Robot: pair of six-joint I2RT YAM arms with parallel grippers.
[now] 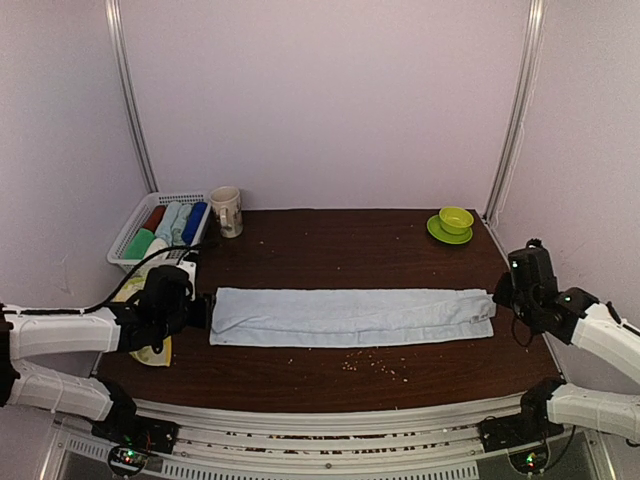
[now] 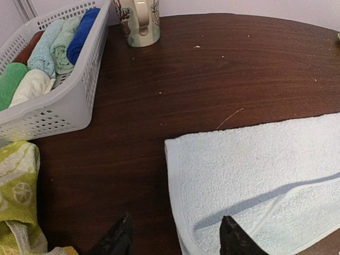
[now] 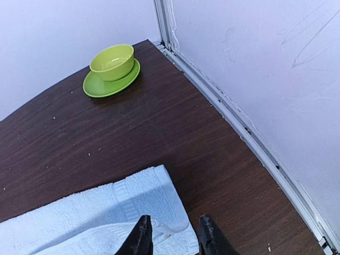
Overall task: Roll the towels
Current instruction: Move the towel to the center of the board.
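At the far left, a white slatted basket (image 1: 128,243) holds several rolled cloths (image 2: 53,48) in green, cream, pale blue and dark blue, with a printed mug (image 1: 226,211) just beside it. Near the basket's front, the yellow-green towel (image 2: 16,186) lies crumpled at the table's (image 1: 330,250) left edge, partly under the left arm. The left gripper (image 2: 175,241) hangs low with its jaws wide apart and nothing between them, one finger over bare wood and the other over cloth. They straddle the left short edge of the pale blue towel (image 1: 350,317), which lies flat, folded lengthwise, across the middle of the table. At its right end, the right gripper (image 3: 174,239) stands with jaws narrowly parted above the towel's corner, not clamped on it. A green bowl (image 3: 112,61) on a green saucer (image 3: 95,87) sits in the far right corner.
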